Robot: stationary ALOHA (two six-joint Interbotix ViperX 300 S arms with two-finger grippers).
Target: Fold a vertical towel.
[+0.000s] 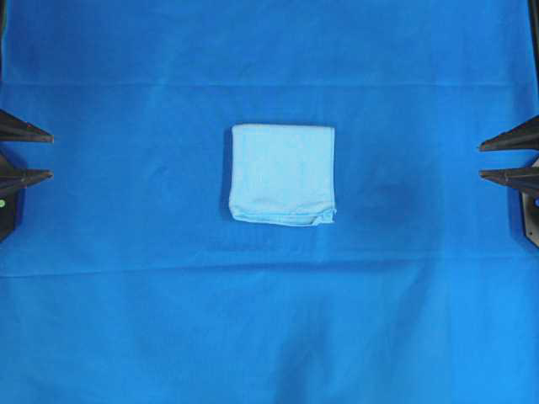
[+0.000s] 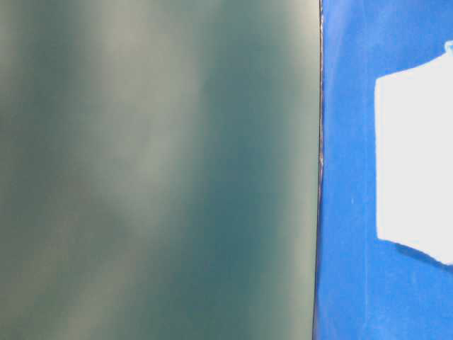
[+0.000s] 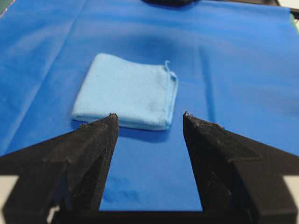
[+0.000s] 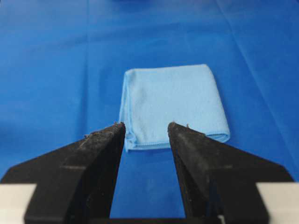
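The towel [image 1: 282, 174] lies in the middle of the bench, on the dark blue table covering [image 1: 269, 337], already looking doubled into a near-square pad, with layered stitched edges and a loose corner at its 5 o'clock in the overhead view. The left hand [image 1: 25, 154] sits at the 9 o'clock edge of that view and the right hand [image 1: 509, 158] at the 3 o'clock edge, both well apart from the cloth and both pointing inward at it. Each hand is spread, holding nothing.

From the left wrist view the towel [image 3: 126, 91] lies toward 12 o'clock ahead of the left hand [image 3: 148, 120], slightly left of centre; from the right wrist view the towel [image 4: 174, 105] is likewise ahead of the right hand [image 4: 146, 126], slightly to its right. Neither arm looks clearly nearer; the cloth sits about midway, perhaps a touch closer to the right. Its long axis is hard to call, since the pad is nearly square (marginally wider than tall from overhead).

Judging by the stacked edges, the fold seems largely done. The table-level view is mostly a blurred grey-green blank, with the towel [image 2: 414, 163] washed out to white and cut off at the 3 o'clock edge
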